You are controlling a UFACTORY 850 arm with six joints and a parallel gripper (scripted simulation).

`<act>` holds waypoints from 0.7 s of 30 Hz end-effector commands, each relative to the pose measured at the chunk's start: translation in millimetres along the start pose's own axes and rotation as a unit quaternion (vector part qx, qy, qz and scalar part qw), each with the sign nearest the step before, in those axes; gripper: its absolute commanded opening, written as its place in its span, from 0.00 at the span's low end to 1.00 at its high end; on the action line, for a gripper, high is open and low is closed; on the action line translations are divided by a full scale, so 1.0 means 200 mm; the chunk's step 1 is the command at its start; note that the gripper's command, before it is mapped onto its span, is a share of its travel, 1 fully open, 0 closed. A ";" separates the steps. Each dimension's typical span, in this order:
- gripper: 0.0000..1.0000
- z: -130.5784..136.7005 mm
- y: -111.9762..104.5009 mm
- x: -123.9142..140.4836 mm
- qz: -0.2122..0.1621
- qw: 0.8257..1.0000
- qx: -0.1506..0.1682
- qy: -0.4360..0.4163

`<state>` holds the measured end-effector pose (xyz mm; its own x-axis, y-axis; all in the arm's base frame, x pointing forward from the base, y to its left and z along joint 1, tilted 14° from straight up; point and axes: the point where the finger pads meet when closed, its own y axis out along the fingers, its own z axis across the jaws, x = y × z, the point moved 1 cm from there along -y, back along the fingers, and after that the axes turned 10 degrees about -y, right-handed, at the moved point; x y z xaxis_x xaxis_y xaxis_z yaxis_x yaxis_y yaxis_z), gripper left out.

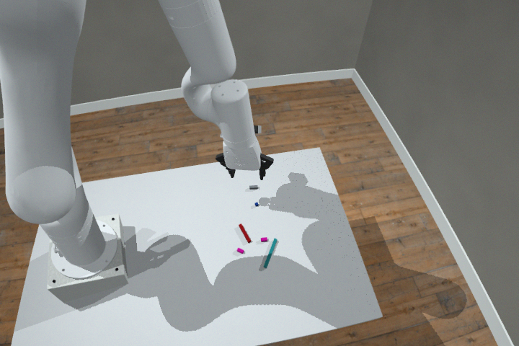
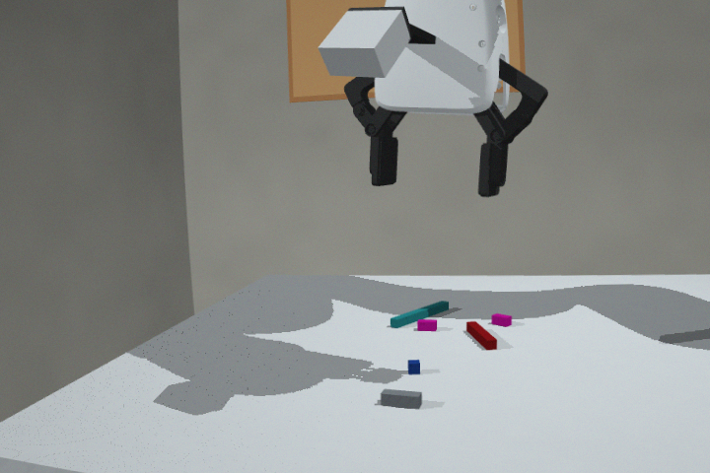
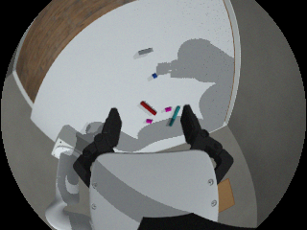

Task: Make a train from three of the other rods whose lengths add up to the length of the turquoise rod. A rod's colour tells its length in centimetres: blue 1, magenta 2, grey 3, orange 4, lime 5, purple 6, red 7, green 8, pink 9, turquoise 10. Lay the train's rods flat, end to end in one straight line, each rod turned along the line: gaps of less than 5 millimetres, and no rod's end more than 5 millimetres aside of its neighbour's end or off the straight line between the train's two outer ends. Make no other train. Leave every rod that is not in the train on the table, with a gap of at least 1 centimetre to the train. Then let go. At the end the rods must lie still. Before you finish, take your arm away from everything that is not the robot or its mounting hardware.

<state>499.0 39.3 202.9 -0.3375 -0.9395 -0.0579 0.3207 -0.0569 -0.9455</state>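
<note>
The turquoise rod (image 1: 269,253) lies flat on the white table, also in the exterior view (image 2: 419,313) and the wrist view (image 3: 173,115). The red rod (image 1: 244,233) (image 2: 481,335) lies left of it. Two magenta rods lie apart, one (image 1: 264,239) (image 2: 427,324) between red and turquoise, the other (image 1: 240,250) (image 2: 501,319) beyond the red rod's near end. The blue rod (image 1: 256,204) (image 2: 414,366) and grey rod (image 1: 254,187) (image 2: 401,398) lie farther out, separate. My gripper (image 1: 247,174) (image 2: 437,186) hangs open and empty high above the table, near the grey rod.
The arm's base (image 1: 86,261) stands about midway along the table's left edge. Wooden floor (image 1: 391,163) surrounds the table. An orange board (image 2: 306,55) hangs on the wall behind the gripper.
</note>
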 end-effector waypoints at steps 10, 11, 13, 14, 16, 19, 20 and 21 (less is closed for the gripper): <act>1.00 0.00 0.00 0.00 0.000 1.000 0.001 0.000; 1.00 0.00 0.00 0.00 0.000 1.000 0.001 0.000; 1.00 0.00 0.00 0.00 0.000 1.000 0.001 0.000; 1.00 0.00 0.00 0.00 0.000 1.000 0.001 0.000; 1.00 0.00 0.00 0.00 0.000 1.000 0.001 0.000; 1.00 0.00 0.00 0.00 0.000 1.000 0.001 0.002; 1.00 0.00 0.00 0.00 0.000 1.000 0.000 0.007; 1.00 0.00 0.01 0.01 0.000 1.000 0.000 0.015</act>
<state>499.0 39.0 202.7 -0.3419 -0.9378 -0.0597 0.3205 -0.0566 -0.9456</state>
